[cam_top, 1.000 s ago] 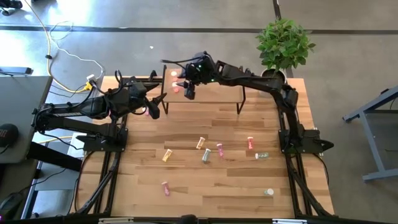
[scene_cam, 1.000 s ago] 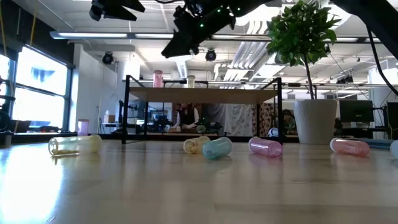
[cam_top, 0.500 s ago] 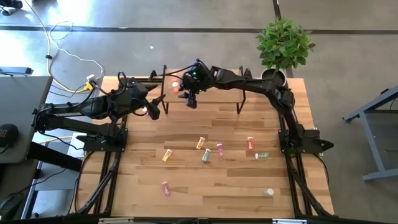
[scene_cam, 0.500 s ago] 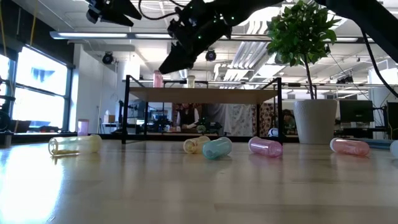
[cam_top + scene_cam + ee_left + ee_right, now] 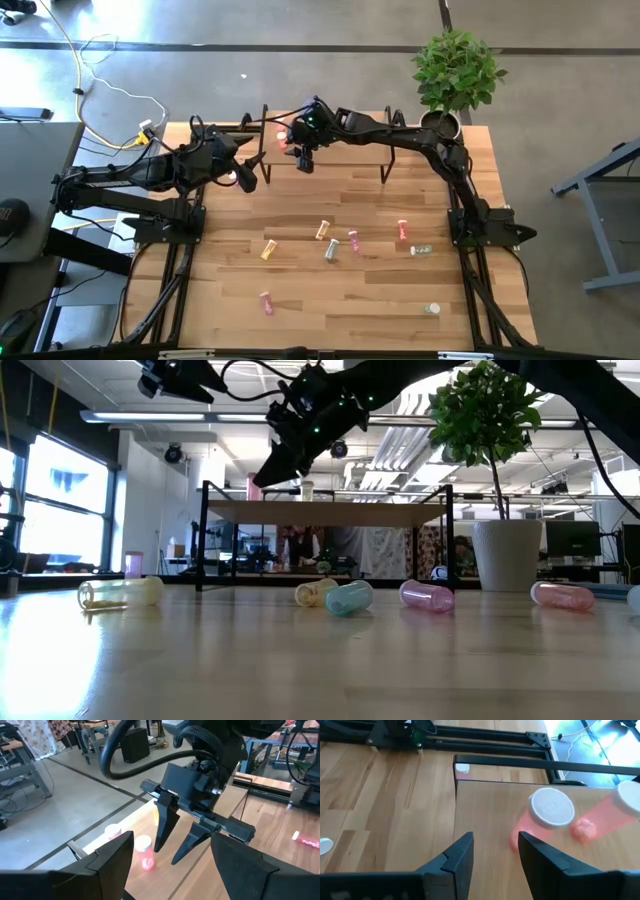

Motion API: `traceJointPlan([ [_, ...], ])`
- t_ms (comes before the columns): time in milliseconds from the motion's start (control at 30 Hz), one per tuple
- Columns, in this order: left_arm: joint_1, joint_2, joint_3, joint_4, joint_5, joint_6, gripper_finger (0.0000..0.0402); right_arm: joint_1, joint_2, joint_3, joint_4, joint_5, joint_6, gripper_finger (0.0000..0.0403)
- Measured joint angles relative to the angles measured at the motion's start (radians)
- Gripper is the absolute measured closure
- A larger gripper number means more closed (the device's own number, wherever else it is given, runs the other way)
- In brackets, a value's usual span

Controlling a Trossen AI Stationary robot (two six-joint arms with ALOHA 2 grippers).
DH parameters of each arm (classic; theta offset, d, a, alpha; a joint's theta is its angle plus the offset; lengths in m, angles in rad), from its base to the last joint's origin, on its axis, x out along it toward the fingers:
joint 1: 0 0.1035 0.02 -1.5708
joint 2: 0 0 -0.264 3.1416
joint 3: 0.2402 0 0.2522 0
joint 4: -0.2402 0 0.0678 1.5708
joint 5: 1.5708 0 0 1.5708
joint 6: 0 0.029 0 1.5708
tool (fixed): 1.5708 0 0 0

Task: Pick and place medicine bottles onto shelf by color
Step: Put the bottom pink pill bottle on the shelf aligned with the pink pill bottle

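Observation:
The shelf (image 5: 345, 150) stands at the table's far edge. Two pink-red medicine bottles with white caps (image 5: 547, 817) (image 5: 615, 806) stand upright on its left end. My right gripper (image 5: 495, 842) hovers open just above the shelf top, next to the nearer bottle, with nothing between its fingers; the left wrist view shows it (image 5: 167, 855) beside both bottles. My left gripper (image 5: 245, 178) waits open left of the shelf, above the table. Several more bottles lie on their sides mid-table, among them a yellow one (image 5: 322, 230) and a pale green one (image 5: 331, 250).
A potted plant (image 5: 455, 70) stands at the far right corner. A pink bottle (image 5: 266, 303) and a pale one (image 5: 432, 309) lie near the front edge. The shelf's black legs (image 5: 385, 170) rise from the table. The shelf's right part (image 5: 360, 150) is bare.
My right gripper has sunk toward the shelf's left end, tipping a little further down, and now hangs close over the shelf top. The gap between its fingers is unchanged. The bottles have not moved.

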Motion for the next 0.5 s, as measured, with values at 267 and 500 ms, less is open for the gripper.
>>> traceJointPlan([
  [267,0.0,0.0,0.0,0.0,0.0,-0.015,0.0145,0.0,0.0,0.0,0.034,0.0,0.0,0.0256],
  [500,0.0,0.0,0.0,0.0,0.0,-0.016,0.0145,-0.002,0.0,0.0,0.051,0.0,0.0,0.0256],
])
